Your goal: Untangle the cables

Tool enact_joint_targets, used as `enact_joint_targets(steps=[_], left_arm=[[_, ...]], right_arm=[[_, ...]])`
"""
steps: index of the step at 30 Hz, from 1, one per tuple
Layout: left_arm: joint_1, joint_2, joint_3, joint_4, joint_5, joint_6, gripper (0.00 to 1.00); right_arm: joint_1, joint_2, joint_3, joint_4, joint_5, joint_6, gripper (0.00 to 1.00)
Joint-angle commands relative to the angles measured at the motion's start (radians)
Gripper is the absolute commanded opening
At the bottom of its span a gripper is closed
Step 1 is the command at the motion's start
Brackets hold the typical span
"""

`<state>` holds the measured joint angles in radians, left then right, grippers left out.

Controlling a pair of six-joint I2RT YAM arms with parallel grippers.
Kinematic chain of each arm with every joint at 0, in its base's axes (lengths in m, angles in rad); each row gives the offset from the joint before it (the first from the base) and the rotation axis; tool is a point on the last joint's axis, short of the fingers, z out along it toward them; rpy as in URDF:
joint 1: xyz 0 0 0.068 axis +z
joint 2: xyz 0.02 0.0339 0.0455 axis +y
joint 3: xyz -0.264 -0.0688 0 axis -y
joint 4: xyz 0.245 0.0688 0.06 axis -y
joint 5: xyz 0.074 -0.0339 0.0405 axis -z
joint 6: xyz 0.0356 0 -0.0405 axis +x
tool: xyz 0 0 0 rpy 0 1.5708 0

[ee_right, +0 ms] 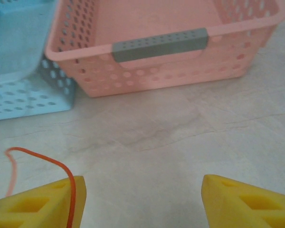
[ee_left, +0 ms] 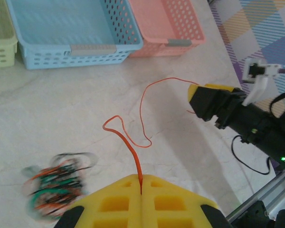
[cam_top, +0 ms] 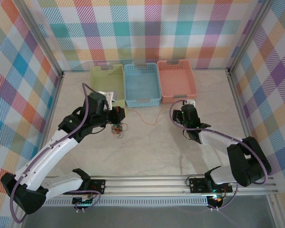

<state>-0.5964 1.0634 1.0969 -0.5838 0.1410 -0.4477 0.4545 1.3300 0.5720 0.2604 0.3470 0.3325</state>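
My left gripper (ee_left: 141, 183) clamps one end of the orange cable (ee_left: 133, 154). My right gripper (ee_right: 143, 184) stands wide apart. The tangled clump (ee_left: 54, 185) hangs above the tabletop (ee_left: 61, 118).

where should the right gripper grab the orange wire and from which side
Grip the orange wire at its free end, opposite the shut left gripper. That end arcs beside one finger of the open right gripper, clear of the clump; likely come from above, jaws across the strand.
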Motion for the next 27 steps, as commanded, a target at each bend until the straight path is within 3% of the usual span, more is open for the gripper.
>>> enact_joint_targets(steps=[1,4,14,22,27], left_arm=[[0.013,-0.003,-0.025,0.055,0.002,-0.019,0.00],[0.021,-0.005,-0.044,0.075,-0.004,-0.031,0.00],[0.041,0.007,-0.083,0.113,-0.039,-0.030,0.00],[0.043,0.042,-0.110,0.185,0.030,-0.046,0.00],[0.042,0.086,-0.108,0.237,0.077,-0.074,0.00]], right_arm=[[0.000,-0.028,-0.018,0.080,-0.061,-0.021,0.66],[-0.002,-0.021,-0.009,0.078,-0.113,-0.030,0.64],[0.000,0.034,0.043,0.097,-0.485,-0.068,0.58],[0.033,-0.042,-0.076,0.398,-0.767,-0.108,0.56],[0.097,-0.045,-0.085,0.458,-0.863,-0.134,0.53]])
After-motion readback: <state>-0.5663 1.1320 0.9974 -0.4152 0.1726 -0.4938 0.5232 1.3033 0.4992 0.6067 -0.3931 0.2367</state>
